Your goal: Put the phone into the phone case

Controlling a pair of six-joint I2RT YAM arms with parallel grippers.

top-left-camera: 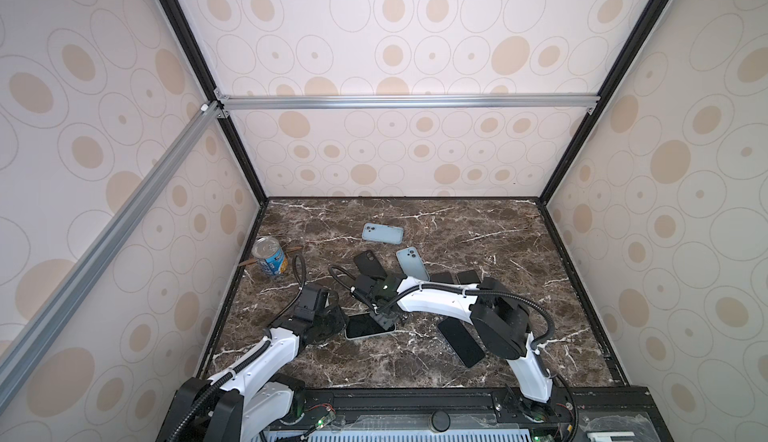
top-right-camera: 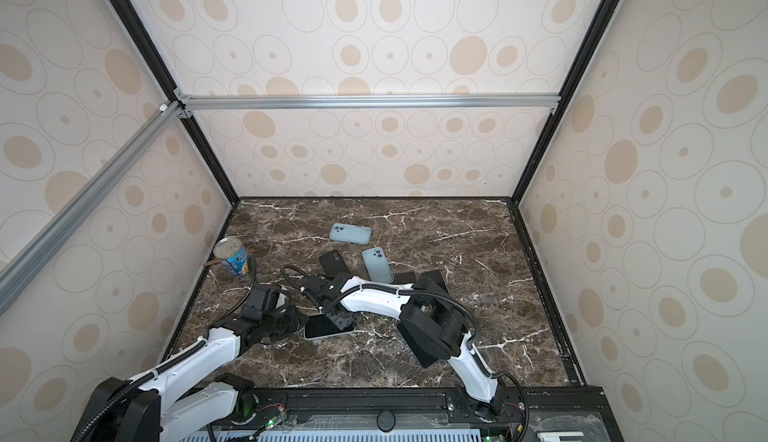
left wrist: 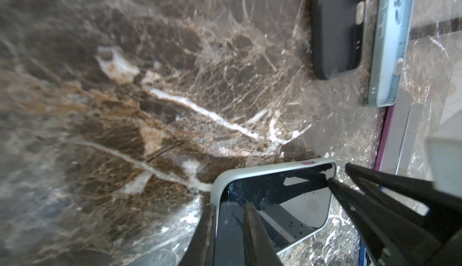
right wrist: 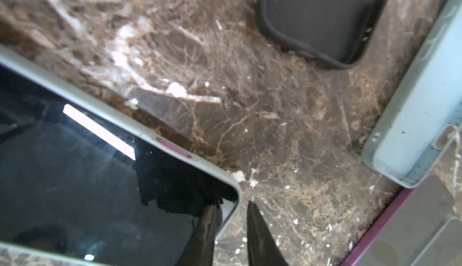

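Note:
A phone (top-left-camera: 368, 328) (top-right-camera: 325, 328) lies screen up on the marble table, with the rim of a pale green phone case (left wrist: 220, 180) (right wrist: 125, 124) around it. My left gripper (top-left-camera: 341, 330) (left wrist: 230, 206) is shut on the phone's left end, one finger on the screen and one outside the case wall. At the far right corner my right gripper (top-left-camera: 386, 320) (right wrist: 231, 204) straddles the rim. Its jaws are slightly parted: one finger rests on the glass and the outer one stands clear of the case. The black fingers (left wrist: 375, 202) of that right gripper show in the left wrist view.
Behind the grippers lie a black case (top-left-camera: 368, 263), two light blue cases (top-left-camera: 382, 233) (top-left-camera: 412, 263) and dark phones (top-left-camera: 467, 276). Another black phone (top-left-camera: 460, 342) lies under the right arm. A tin can (top-left-camera: 270, 257) stands at the left wall.

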